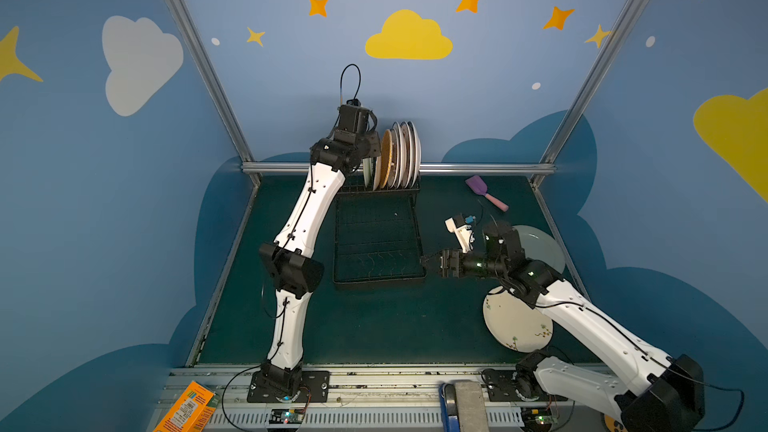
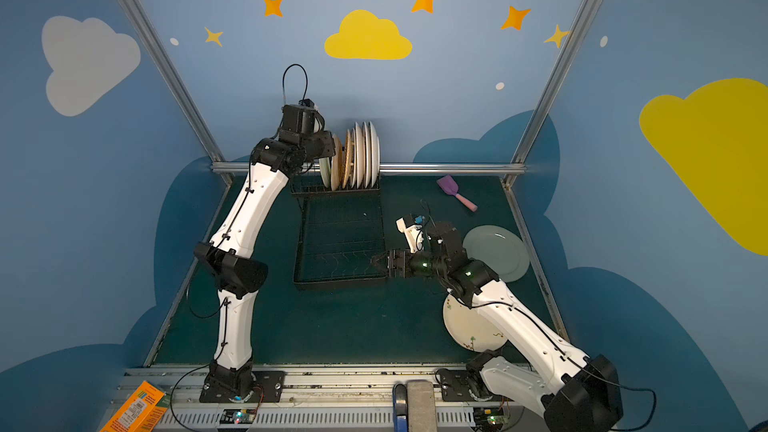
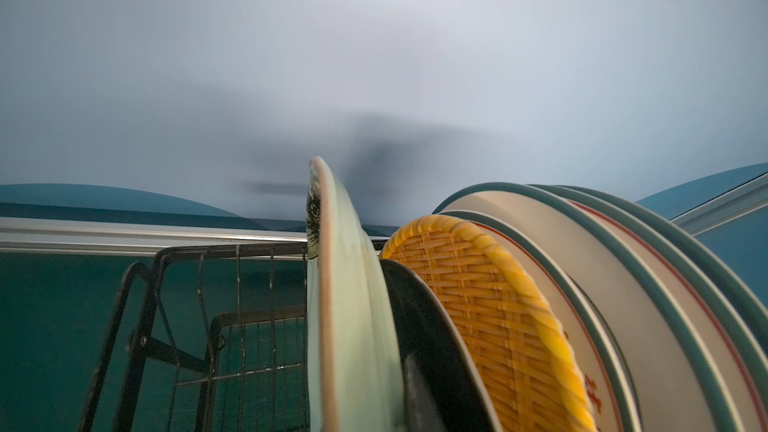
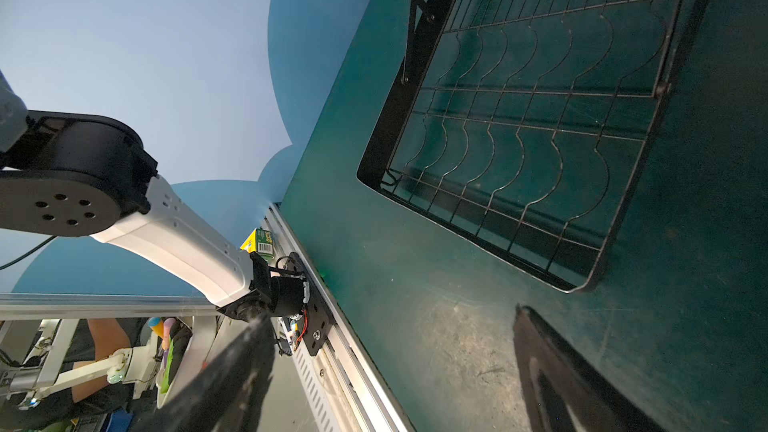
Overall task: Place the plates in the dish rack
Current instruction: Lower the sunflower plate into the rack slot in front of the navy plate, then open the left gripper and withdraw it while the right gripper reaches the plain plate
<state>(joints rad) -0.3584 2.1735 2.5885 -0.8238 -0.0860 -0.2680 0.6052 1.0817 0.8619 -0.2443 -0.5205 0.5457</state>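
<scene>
- Dark green tabletop (image 1: pixel 374 326) fills a blue booth painted with clouds and stars, and both arms work over it.
- Left gripper (image 1: pixel 368 153) sits high at the upright upper tier of the black wire dish rack (image 1: pixel 378 282). Its jaws look nearly closed on the rim of a pale green round plate (image 3: pixel 353 305) with a dark sunburst print, though the fingers barely show.
- That plate stands on edge at the end of the row, close against a dark navy plate (image 3: pixel 432 347). Beyond it come an orange woven-pattern plate (image 3: pixel 490 305) and several white teal-rimmed plates (image 3: pixel 623 305).
- Right gripper (image 1: pixel 430 263) hovers wide open and empty at the near corner of the rack's flat lower tray.
- Not yet racked: a grey-green plate (image 1: pixel 542 245) and a cream floral plate (image 1: pixel 513 326), both partly under the right arm. A purple-and-pink spatula (image 1: pixel 484 192) lies apart.
- Risk: if the held plate is not seated between wires, letting go could tip it toward the rack's empty end or knock the navy one.
- Risk: a low sweep of the right arm could shove the cream plate toward the table edge.
</scene>
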